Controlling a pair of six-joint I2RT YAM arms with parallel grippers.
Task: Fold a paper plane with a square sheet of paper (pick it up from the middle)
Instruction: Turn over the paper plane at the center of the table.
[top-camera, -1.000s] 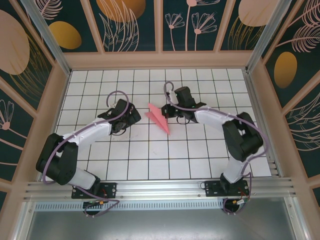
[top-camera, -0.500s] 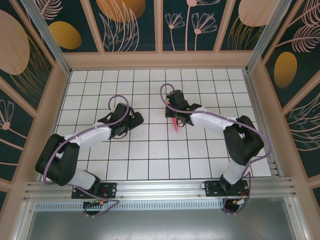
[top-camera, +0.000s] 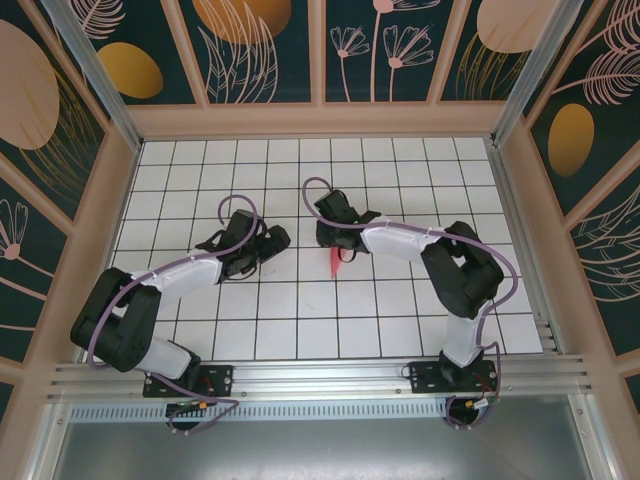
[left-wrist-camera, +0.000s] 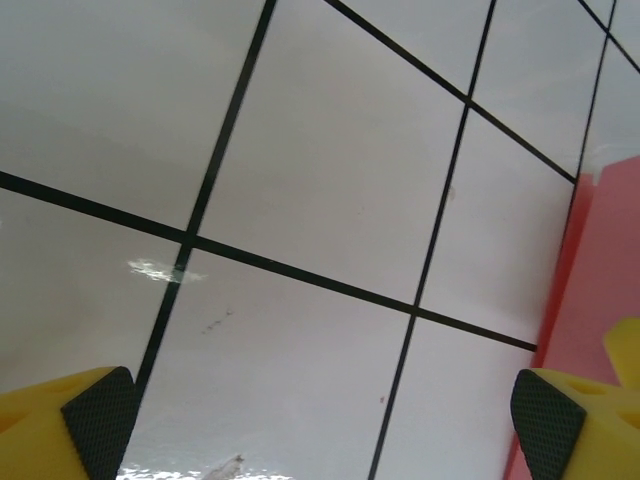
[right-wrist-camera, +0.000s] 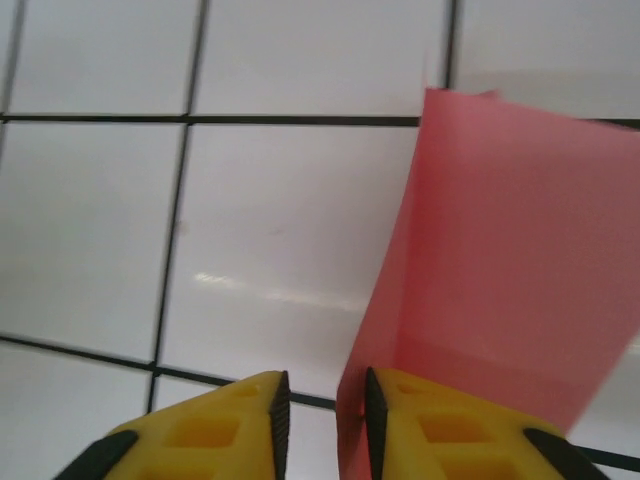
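Pink paper plane partly cut off btwn right fingers, narrow gap, prob. loose; left fingers wide.

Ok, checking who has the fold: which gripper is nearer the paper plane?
Right. The right gripper is at the paper plane, its jaws slightly apart with the pink paper against one finger. The left gripper hangs wide open off to the plane's left, apart from it.

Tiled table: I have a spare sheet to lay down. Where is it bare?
Bare: the far rows along the back wall, and the near rows between left arm and right arm. Crowded: the middle, around left tool, right tool and paper plane.
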